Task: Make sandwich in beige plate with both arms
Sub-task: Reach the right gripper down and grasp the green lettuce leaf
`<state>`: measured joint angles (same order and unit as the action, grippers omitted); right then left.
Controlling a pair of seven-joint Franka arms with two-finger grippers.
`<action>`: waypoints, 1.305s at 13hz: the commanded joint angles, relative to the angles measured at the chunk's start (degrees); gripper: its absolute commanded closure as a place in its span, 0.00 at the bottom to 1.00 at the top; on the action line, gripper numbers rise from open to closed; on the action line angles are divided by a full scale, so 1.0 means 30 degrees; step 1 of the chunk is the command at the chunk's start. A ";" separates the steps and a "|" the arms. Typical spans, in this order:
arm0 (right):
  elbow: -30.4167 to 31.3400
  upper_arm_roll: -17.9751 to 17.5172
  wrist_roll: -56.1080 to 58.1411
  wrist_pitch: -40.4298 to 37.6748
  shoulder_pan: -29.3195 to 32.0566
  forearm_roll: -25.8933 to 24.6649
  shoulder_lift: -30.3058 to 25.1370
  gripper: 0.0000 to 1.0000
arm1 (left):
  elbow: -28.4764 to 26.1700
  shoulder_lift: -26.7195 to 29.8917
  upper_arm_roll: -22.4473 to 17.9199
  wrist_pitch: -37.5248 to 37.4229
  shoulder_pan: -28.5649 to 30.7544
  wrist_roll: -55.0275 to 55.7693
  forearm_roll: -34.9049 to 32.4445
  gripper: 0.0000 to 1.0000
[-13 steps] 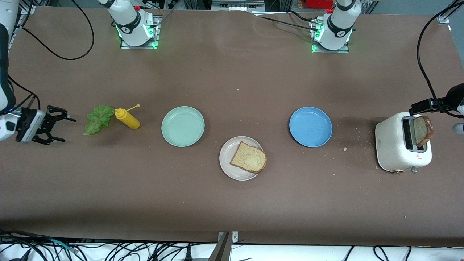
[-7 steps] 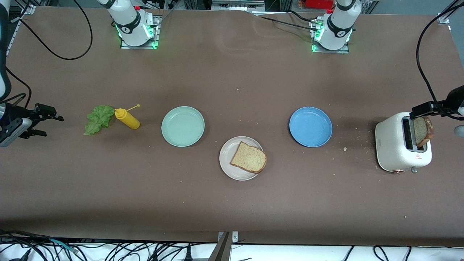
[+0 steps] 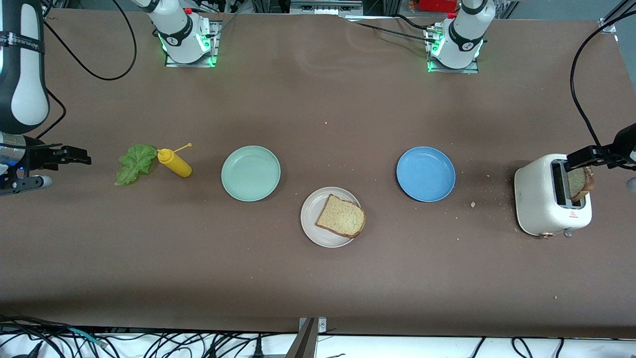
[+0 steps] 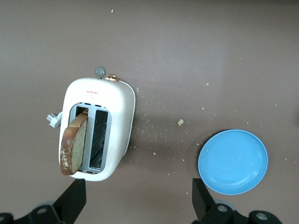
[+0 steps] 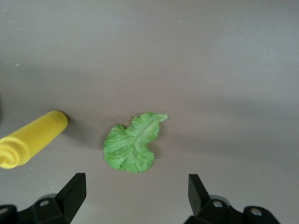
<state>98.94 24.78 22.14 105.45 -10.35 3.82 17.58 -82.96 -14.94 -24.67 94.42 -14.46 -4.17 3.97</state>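
on the round, shallow beige plate (image 3: pixel 311 226), nearest the front camera on the matte brown table (image 3: pixel 318 278), lies one square tan bread slice (image 3: pixel 341 216) with a brown crust. a second slice (image 4: pixel 74 145) stands in the glossy white toaster (image 4: pixel 119 121), the left gripper (image 4: pixel 135 203) above it, fingers spread. the right gripper (image 5: pixel 135 198), also spread, is over the ruffled green lettuce leaf (image 5: pixel 132 143) beside the smooth yellow squeeze bottle (image 5: pixel 30 138).
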 commanded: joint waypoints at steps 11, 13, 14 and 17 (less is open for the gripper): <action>0.6680 -0.0027 -0.7262 0.6175 -0.1561 -0.1039 0.0587 0.04 | -0.0265 -0.0294 -0.0037 0.0547 0.0221 0.0129 -0.0035 0.00; 0.7884 -0.0056 -0.8254 0.7415 -0.1706 -0.0921 0.0703 0.04 | -0.0265 -0.0352 -0.0008 0.0576 0.0280 0.0100 -0.0035 0.00; 0.8295 -0.0056 -0.8434 0.7768 -0.1766 -0.0921 0.0733 0.04 | -0.0265 -0.0382 -0.0008 0.0606 0.0309 0.0100 -0.0035 0.00; 0.9759 -0.0085 -0.8553 1.0514 -0.1766 -0.0921 0.1463 0.03 | -0.0265 -0.0411 -0.0008 0.0664 0.0397 0.0100 -0.0035 0.00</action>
<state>124.92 24.58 -2.17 131.84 -15.34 1.81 21.62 -83.50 -16.28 -24.71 95.69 -13.45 -4.01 3.98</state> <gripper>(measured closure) 0.031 0.000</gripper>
